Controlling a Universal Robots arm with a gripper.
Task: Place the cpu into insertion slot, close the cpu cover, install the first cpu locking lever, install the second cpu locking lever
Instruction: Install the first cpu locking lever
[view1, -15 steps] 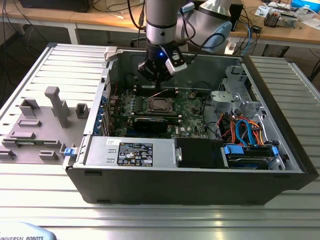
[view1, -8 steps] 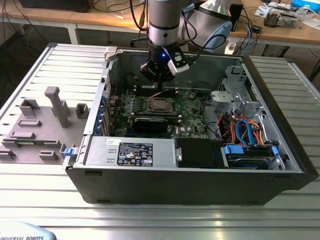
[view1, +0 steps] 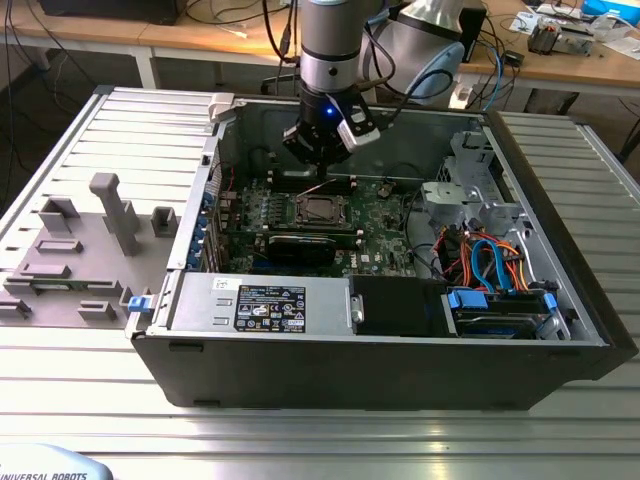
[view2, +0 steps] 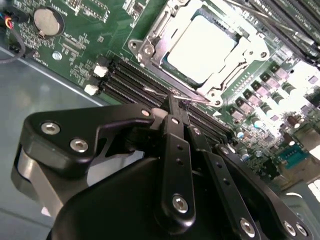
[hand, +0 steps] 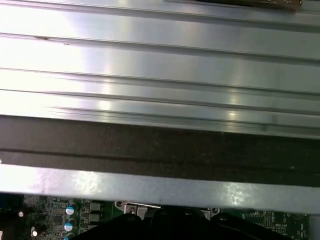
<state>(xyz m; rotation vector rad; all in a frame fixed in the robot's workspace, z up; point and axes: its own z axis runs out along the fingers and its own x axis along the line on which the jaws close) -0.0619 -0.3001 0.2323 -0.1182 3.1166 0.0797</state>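
The cpu (view2: 200, 47), a flat silver square, lies in the insertion slot (view1: 318, 210) on the green motherboard (view2: 65, 50). The silvery cpu cover (view2: 150, 47) lies down around it, framing its top. A thin wire locking lever (view2: 152, 91) runs along the socket's edge, beside the black memory slots (view2: 135, 75). My gripper (view2: 178, 104) is shut, its two black fingertips pinched together on this lever. In the exterior view the gripper (view1: 318, 165) hangs inside the open case, just behind the socket.
A black graphics card (view1: 300, 245) lies in front of the socket. The power supply (view1: 260, 300) fills the case's front. A drive cage with coloured cables (view1: 490, 260) stands at the exterior view's right. Grey fixtures (view1: 110, 215) sit on the ribbed table outside the case.
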